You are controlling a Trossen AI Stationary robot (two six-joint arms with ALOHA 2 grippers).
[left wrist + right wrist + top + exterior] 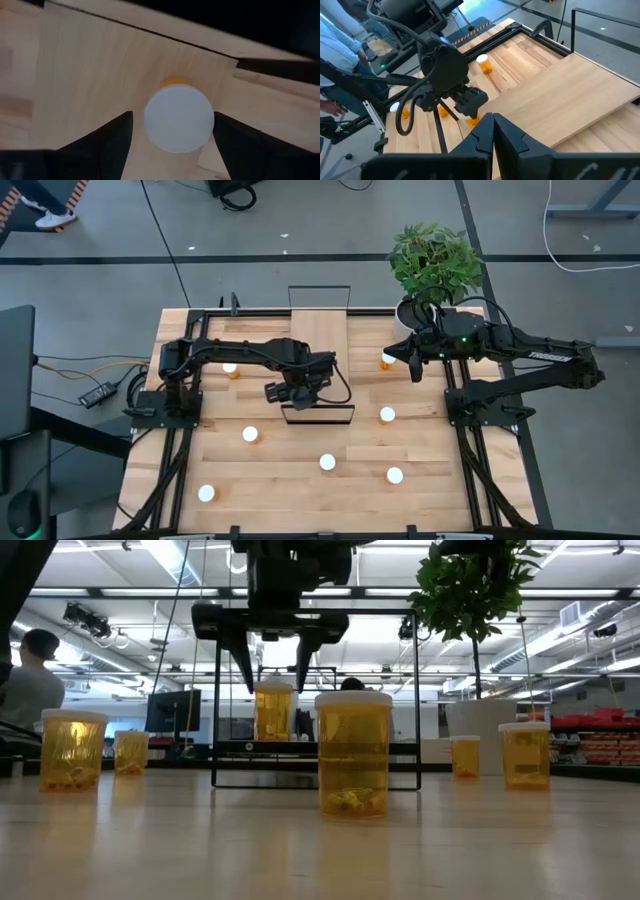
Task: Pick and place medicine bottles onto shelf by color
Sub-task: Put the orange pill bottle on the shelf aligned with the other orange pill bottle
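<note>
The left arm reaches across the desk (270, 480), its left gripper (300, 392) with jaws open straddling an orange bottle (179, 118) on the shelf (320, 340), while at three o'clock the right gripper (414, 368) hovers, jaws closed and empty.

Bright overhead ceiling lights (180, 565) glare behind the amber bottles (352, 752), while the white cap (179, 118) between the left gripper's fingers (107, 145) blurs softly.
</note>
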